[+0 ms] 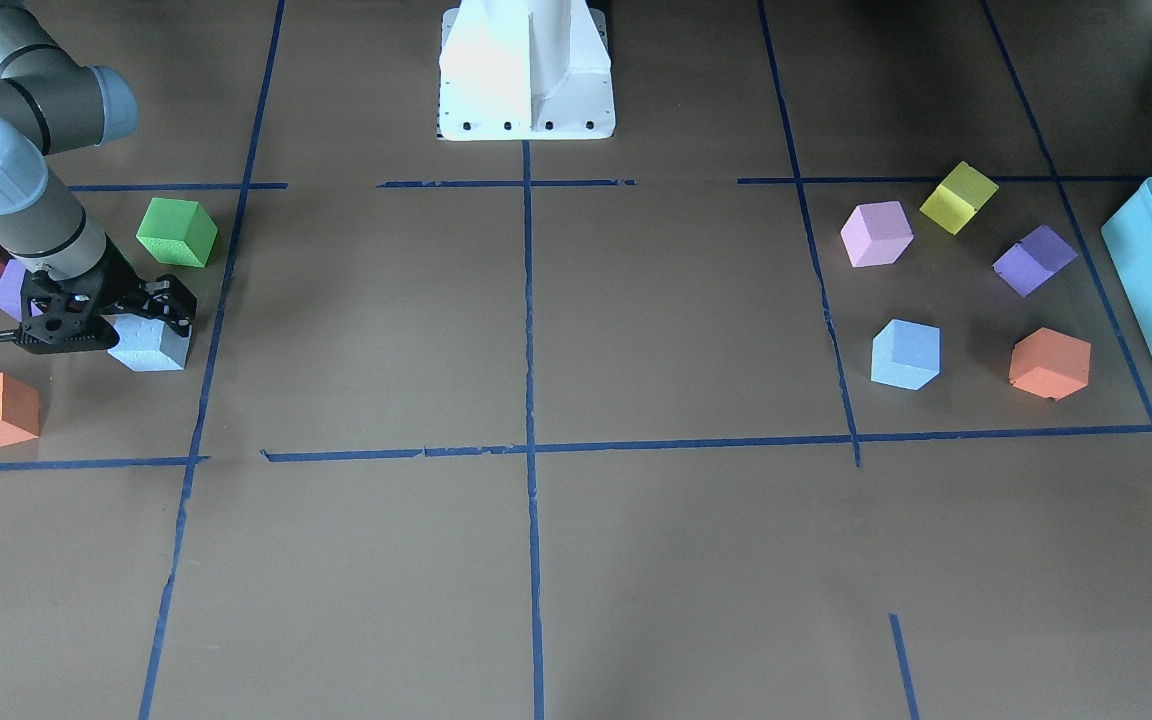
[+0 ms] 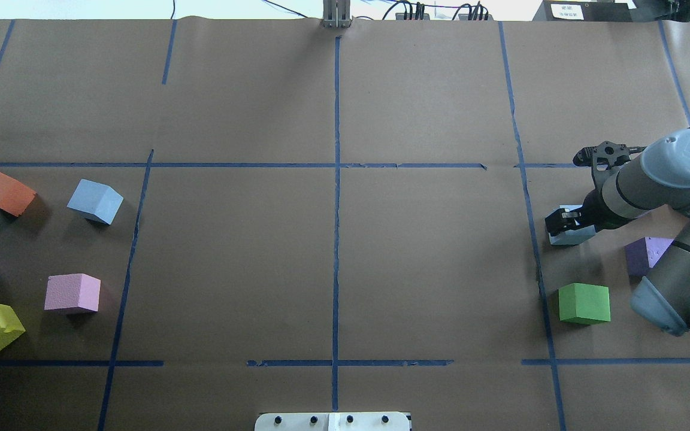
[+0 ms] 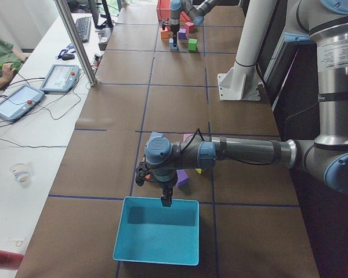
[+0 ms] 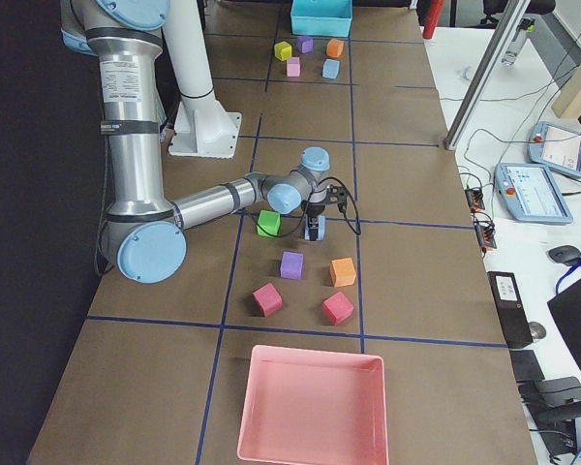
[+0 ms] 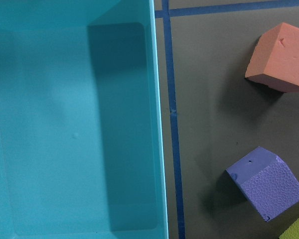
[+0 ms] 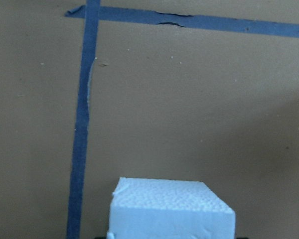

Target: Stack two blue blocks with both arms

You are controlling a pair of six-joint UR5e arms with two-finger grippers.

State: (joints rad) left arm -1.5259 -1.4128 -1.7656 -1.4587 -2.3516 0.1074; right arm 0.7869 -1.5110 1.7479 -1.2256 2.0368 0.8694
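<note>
Not yet clamped in right gripper, jaws just starting to close: pale speckled blue foam cube, low by brown surface. Lift straight, squeeze lightly, carry toward deeper blue foam cube across surface. Cannot tell opening of left gripper, hanging over teal plastic box.

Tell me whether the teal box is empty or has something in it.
Empty: the exterior left view shows the whole teal box with a bare floor, and the left wrist view agrees.
</note>
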